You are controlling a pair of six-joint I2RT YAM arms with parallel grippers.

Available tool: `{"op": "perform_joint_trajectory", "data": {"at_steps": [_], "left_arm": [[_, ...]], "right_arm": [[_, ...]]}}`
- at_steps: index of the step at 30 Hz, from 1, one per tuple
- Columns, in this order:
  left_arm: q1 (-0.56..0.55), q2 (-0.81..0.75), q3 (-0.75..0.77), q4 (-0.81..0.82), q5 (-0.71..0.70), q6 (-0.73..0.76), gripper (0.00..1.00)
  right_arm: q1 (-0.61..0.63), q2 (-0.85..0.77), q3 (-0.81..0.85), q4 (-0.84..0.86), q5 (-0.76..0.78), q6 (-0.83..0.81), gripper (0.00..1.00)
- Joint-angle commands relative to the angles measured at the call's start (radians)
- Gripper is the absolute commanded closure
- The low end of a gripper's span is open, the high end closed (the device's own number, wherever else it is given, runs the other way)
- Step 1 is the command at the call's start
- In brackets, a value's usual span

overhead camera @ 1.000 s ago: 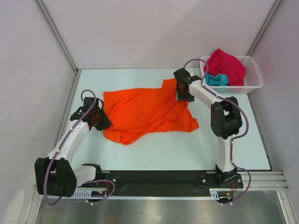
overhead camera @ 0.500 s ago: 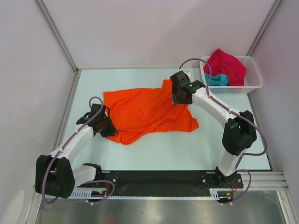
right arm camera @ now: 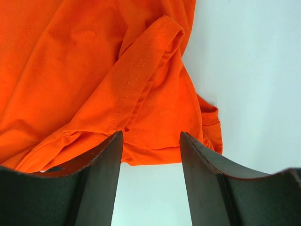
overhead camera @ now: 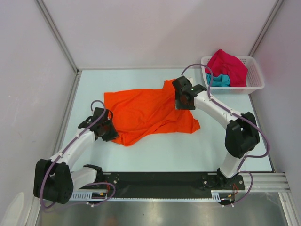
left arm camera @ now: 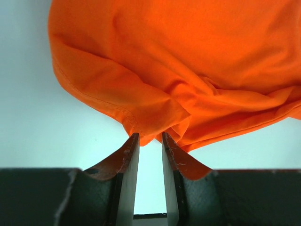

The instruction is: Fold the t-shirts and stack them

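The orange t-shirt lies crumpled mid-desk, not yet folded: the left gripper is slightly open over its near-left hem, while the right gripper, open over the far-right edge, should clamp before spreading.

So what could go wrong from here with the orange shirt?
1. The left end effector has only a bunched edge of the orange t-shirt at its tips; it could slip out when pulled.
2. The right end effector is open over a doubled-over hem, so closing may catch several layers and keep the wrinkles.
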Motion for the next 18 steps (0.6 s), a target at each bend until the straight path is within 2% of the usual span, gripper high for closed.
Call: {"op": "perform_joint_trajectory", "data": {"at_steps": [1,3,5,8,10,15,16,18], "left_arm": [[-0.006,0.007,-0.011,0.018,-0.025,-0.021,0.69],[-0.006,0.027,-0.012,0.027,-0.019,-0.018,0.65],[-0.007,0.034,-0.012,0.037,-0.013,-0.015,0.55],[-0.009,0.048,-0.014,0.049,-0.005,-0.01,0.46],[-0.009,0.061,-0.017,0.055,0.0,-0.007,0.44],[-0.007,0.081,-0.034,0.084,0.012,-0.006,0.47],[-0.009,0.084,-0.044,0.099,0.019,-0.006,0.49],[-0.009,0.1,-0.055,0.115,0.029,-0.009,0.62]], "right_arm": [[0.006,-0.056,-0.003,0.0,0.02,0.008,0.43],[0.006,-0.058,-0.003,-0.001,0.023,0.005,0.44],[0.005,-0.056,-0.002,-0.004,0.026,0.003,0.44],[0.005,-0.053,0.0,-0.004,0.027,0.002,0.44],[0.003,-0.049,0.0,-0.006,0.026,0.003,0.44],[0.006,-0.042,0.001,-0.007,0.024,0.009,0.44],[0.006,-0.044,0.0,-0.007,0.024,0.009,0.44],[0.006,-0.042,0.0,-0.009,0.024,0.009,0.44]]}}
